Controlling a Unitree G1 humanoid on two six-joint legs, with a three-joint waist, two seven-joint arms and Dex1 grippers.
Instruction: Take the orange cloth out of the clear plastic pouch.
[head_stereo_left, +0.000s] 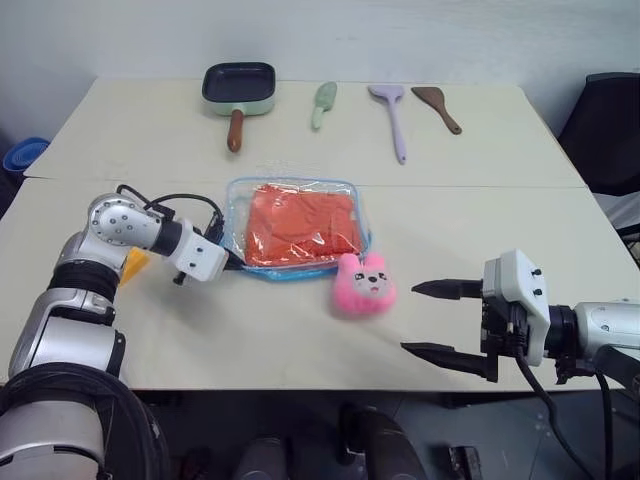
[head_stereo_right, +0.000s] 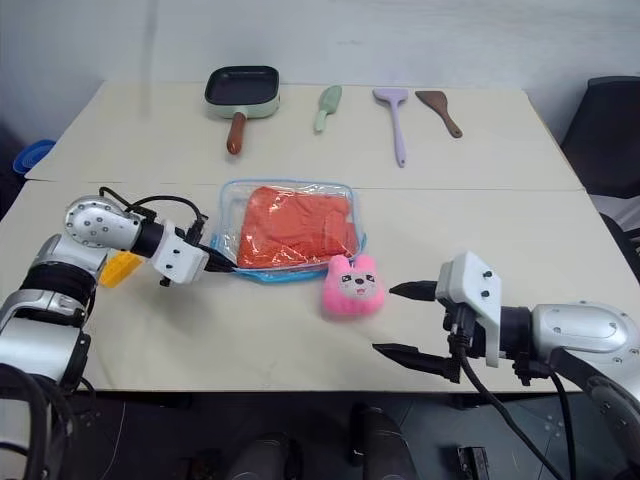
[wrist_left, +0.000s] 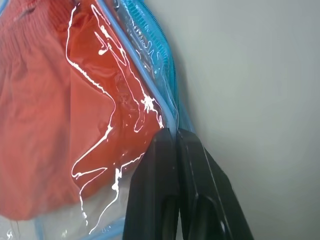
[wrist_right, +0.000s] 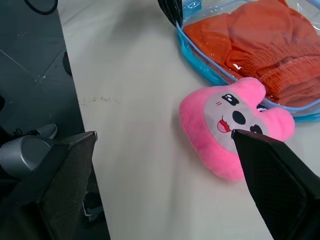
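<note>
The clear plastic pouch (head_stereo_left: 237, 214) with light blue trim lies flat in the middle of the table, and the orange cloth (head_stereo_left: 302, 224) is inside it, folded and filling most of it. My left gripper (head_stereo_left: 232, 262) is at the pouch's near left corner, shut on the blue edge trim (wrist_left: 167, 107). The black fingers (wrist_left: 155, 185) pinch the edge where the plastic meets the table. My right gripper (head_stereo_left: 428, 318) hovers open near the table's front edge to the right, apart from the pouch, with nothing between its fingers.
A pink plush toy (head_stereo_left: 363, 285) rests against the pouch's near right corner, between the pouch and my right gripper. A small yellow brick (head_stereo_left: 133, 264) lies behind my left arm. A pan (head_stereo_left: 239, 88) and three utensils (head_stereo_left: 398, 120) line the far side. A black chair (head_stereo_left: 610, 130) stands at the right.
</note>
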